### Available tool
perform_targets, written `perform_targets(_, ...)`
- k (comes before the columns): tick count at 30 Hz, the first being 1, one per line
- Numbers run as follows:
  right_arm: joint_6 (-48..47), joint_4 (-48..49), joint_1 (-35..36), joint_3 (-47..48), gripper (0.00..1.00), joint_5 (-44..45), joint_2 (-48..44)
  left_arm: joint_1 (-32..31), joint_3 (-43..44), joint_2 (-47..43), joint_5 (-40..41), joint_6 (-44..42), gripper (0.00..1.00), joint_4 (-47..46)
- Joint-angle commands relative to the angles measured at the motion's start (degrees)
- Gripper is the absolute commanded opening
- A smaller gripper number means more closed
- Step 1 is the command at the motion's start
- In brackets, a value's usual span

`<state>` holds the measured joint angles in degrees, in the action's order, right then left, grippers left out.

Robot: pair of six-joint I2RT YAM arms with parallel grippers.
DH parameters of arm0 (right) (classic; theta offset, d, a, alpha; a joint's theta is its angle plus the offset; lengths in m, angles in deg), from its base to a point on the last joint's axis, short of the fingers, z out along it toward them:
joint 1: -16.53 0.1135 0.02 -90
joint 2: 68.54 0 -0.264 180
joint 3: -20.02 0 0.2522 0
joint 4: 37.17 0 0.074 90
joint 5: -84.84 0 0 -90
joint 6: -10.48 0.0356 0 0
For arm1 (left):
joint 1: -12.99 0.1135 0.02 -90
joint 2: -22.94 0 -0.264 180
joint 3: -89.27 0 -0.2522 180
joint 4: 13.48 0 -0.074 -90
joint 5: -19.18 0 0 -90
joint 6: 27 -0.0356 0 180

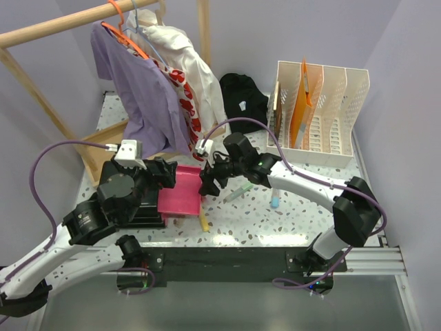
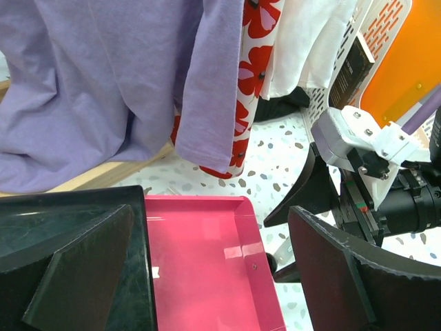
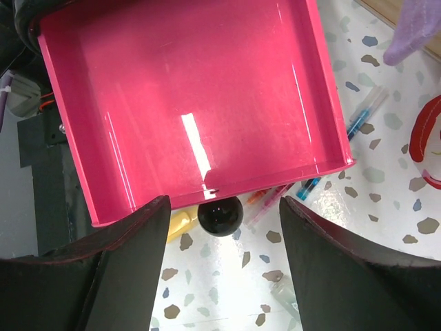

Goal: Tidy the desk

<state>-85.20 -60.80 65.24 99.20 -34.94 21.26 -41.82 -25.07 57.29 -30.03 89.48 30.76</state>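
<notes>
Here, right tool [image 3: 224,204] wide around knob [image 3: 220,218]

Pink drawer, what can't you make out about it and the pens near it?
- Top view: the pink plastic drawer has its front and black round knob hidden under the right gripper.
- Right wrist view: the yellow marker and coloured pens lie partly under the drawer's front wall.
- Left wrist view: the drawer's near side is cut off by the frame's bottom edge.

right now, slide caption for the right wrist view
Open right gripper straddling the black knob of an empty pink drawer
</notes>
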Motion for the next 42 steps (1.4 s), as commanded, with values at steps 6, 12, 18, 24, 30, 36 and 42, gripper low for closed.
perform_targets(6, -0.1, 1.3, -0.4, 0.7, 0.68, -2.6, -1.1, 0.1, -0.5, 0.5, -1.7, 1.1, 1.0, -3.1)
perform_targets(12, -1.6, -0.4, -0.4, 1.9, 0.66, -2.9, -0.2, 0.1, -0.4, 0.4, -1.5, 0.9, 1.0, -2.9)
perform_targets(18, -13.6, -8.2, -3.2, 4.1, 0.79, -13.0, -1.3, 0.1, -0.9, -0.7, -1.2, 0.9, 1.0, -2.5)
perform_targets(24, -18.2, -10.0, -3.2, 4.8, 0.8, -12.8, 0.5, 0.1, -1.5, -0.7, -1.9, 0.8, 1.0, -3.1)
perform_targets(30, -21.5, -12.1, -3.2, 7.0, 0.74, -11.8, 5.1, 0.1, -2.2, -1.8, -2.0, 0.9, 1.0, -2.8)
perform_targets(36, -21.1, -12.1, -1.9, 9.2, 0.66, -11.6, 9.2, 0.1, -3.0, -3.3, -1.7, 1.2, 1.0, -2.5)
perform_targets(42, -19.9, -11.7, -0.1, 11.6, 0.54, -12.5, 10.7, 0.1, -3.6, -4.4, -1.4, 1.6, 1.0, -1.7)
